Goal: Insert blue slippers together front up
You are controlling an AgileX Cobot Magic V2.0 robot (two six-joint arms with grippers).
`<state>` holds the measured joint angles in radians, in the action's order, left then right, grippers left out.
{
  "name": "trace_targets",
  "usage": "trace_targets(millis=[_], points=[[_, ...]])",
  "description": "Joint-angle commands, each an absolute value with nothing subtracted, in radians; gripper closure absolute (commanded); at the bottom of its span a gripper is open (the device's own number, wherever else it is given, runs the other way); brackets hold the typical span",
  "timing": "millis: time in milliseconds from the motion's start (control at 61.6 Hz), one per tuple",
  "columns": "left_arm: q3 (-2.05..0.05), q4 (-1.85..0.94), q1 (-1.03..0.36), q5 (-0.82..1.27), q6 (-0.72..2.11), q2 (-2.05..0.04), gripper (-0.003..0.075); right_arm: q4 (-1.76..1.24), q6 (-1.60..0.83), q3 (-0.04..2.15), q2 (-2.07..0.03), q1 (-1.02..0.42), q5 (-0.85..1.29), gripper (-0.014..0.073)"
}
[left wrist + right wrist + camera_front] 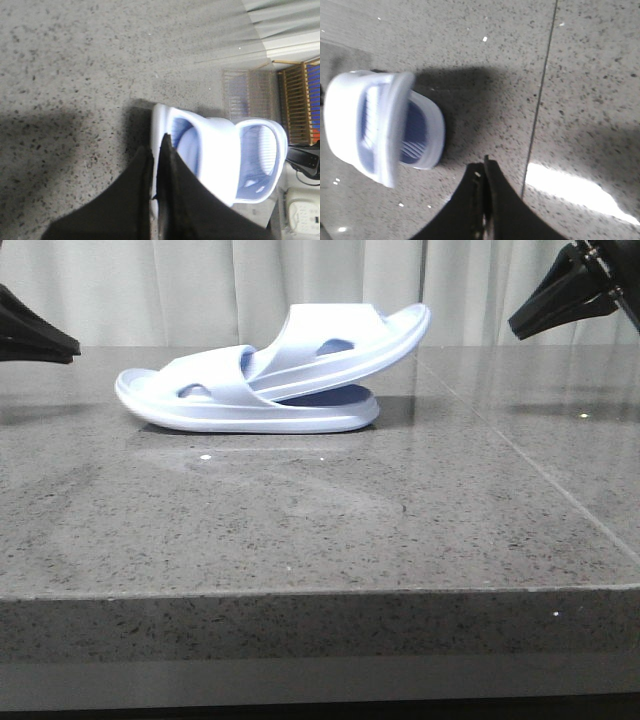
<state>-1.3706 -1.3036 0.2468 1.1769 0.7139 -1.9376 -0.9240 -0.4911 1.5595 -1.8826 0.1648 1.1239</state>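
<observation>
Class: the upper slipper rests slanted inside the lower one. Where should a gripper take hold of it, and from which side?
Grip the upper slipper at its raised end, coming from the robot's right. That end juts free above the lower slipper and table, probably leaving jaws room around the sole.

Nothing to read here, folks. No lettering, brand, number or sign shows up legibly on any surface in all three views.

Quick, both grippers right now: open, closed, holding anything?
Left gripper: jaws closed, holding nothing, clear of the blue slippers.
Right gripper: jaws closed, holding nothing, also clear of the slippers.
</observation>
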Motion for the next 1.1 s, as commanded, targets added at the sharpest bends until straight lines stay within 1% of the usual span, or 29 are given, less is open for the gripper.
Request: trace_targets(millis=[0,146,260,357,454,568,714,811,1087], points=[[-1.397,-1.337,0.250,1.248,0.728,-1.847,0.0741,-0.911,-0.500,1.590,-1.801,0.170,1.106,0.0703],[-1.397,-1.242,0.250,1.174,0.728,-1.780,0.0741,-0.803,-0.500,1.560,-1.736,0.170,1.042,0.0701],[-1.381,-1.156,0.250,1.063,0.728,-1.698,0.0741,-0.746,-0.500,1.483,-1.650,0.167,0.910,0.0701],[-1.335,-1.080,0.244,0.923,0.733,-1.596,0.0741,-0.683,-0.500,1.391,-1.564,0.143,0.790,0.0701],[-1.250,-1.027,0.226,0.751,0.765,-1.474,0.0741,-0.596,-0.500,1.295,-1.458,0.088,0.647,0.0701],[-1.121,-1.026,0.192,0.571,0.832,-1.326,0.0741,-0.513,-0.500,1.174,-1.338,0.020,0.490,0.0701],[-0.969,-1.026,0.135,0.379,0.892,-1.156,0.0741,-0.471,-0.501,1.040,-1.197,-0.044,0.356,0.0701],[-0.883,-1.026,0.086,0.291,0.930,-1.060,0.0741,-0.471,-0.535,0.952,-1.105,-0.095,0.289,0.0701],[-0.663,-1.023,-0.041,0.155,0.965,-0.809,0.0741,-0.471,-0.553,0.735,-0.837,-0.214,0.106,0.0701]])
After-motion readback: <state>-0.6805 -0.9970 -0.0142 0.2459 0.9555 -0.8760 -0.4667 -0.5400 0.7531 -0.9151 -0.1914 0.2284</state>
